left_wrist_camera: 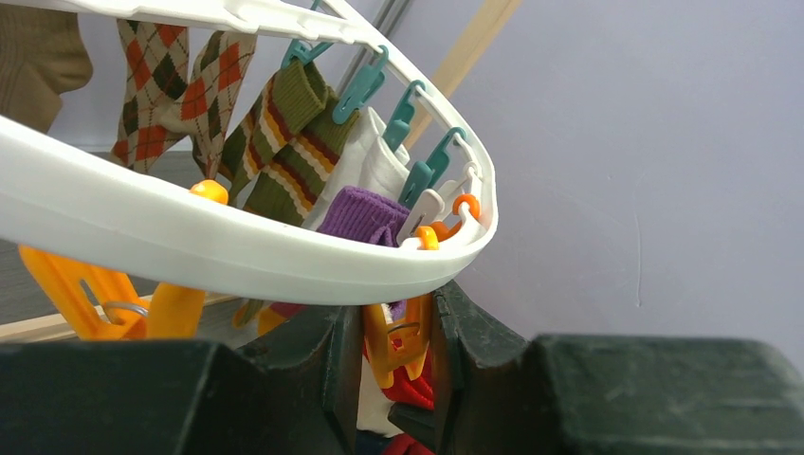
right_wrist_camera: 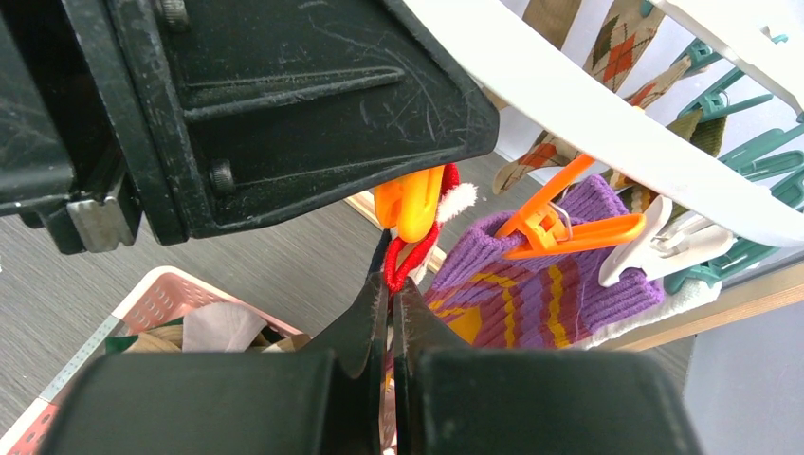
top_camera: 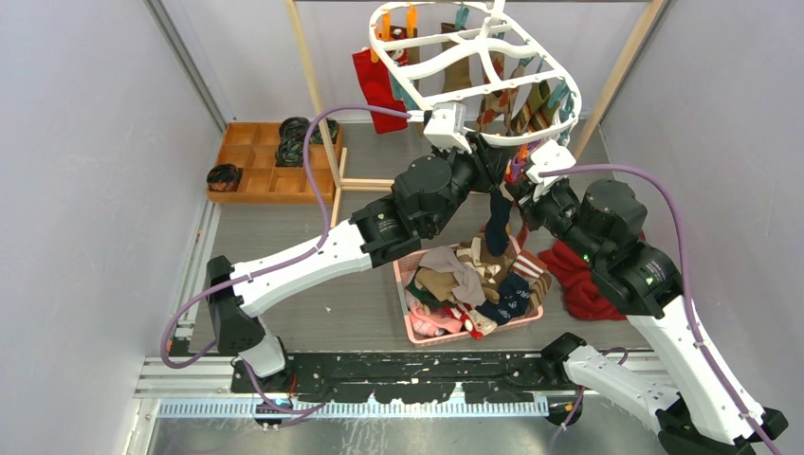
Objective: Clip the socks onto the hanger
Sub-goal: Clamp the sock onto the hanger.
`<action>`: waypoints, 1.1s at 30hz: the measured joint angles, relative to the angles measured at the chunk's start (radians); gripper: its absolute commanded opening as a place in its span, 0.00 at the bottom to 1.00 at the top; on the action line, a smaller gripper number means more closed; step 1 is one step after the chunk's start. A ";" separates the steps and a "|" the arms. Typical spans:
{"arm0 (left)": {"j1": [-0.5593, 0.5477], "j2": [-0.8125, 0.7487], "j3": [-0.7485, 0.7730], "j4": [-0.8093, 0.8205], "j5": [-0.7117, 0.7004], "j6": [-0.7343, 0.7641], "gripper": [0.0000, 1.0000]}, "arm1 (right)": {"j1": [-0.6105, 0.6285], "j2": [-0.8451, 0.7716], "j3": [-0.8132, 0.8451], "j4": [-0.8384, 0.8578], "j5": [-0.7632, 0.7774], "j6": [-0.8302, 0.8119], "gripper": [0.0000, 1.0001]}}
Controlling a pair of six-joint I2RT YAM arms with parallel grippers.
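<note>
The white hanger [top_camera: 572, 95] hangs at the back with several socks clipped on it: argyle [left_wrist_camera: 152, 85], green striped [left_wrist_camera: 294, 142] and purple [right_wrist_camera: 531, 294]. My left gripper [left_wrist_camera: 398, 322] is under the hanger's near rim [left_wrist_camera: 190, 237], shut on an orange clip peg [left_wrist_camera: 393, 336] and squeezing it. My right gripper [right_wrist_camera: 391, 289] is just below, shut on the red cuff of a sock [right_wrist_camera: 412, 256]. That cuff reaches up to the peg's tips [right_wrist_camera: 410, 204]. The sock's navy body [top_camera: 498, 223] dangles beneath both grippers.
A pink basket [top_camera: 408, 327] heaped with loose socks [top_camera: 474, 284] stands under the arms. A red cloth [top_camera: 578, 275] lies to its right. A wooden tray [top_camera: 256, 161] with black rolls is at the back left, beside the rack's wooden posts [top_camera: 313, 85].
</note>
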 measured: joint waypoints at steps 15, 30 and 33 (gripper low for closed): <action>0.000 0.000 0.000 0.000 0.000 -0.020 0.00 | 0.005 0.010 0.000 0.013 0.021 -0.002 0.01; -0.001 0.000 0.000 -0.004 -0.012 -0.023 0.00 | 0.005 -0.003 0.010 0.014 -0.003 -0.002 0.01; -0.002 0.000 0.000 -0.004 -0.015 -0.024 0.00 | 0.005 -0.003 0.011 0.020 -0.004 -0.002 0.01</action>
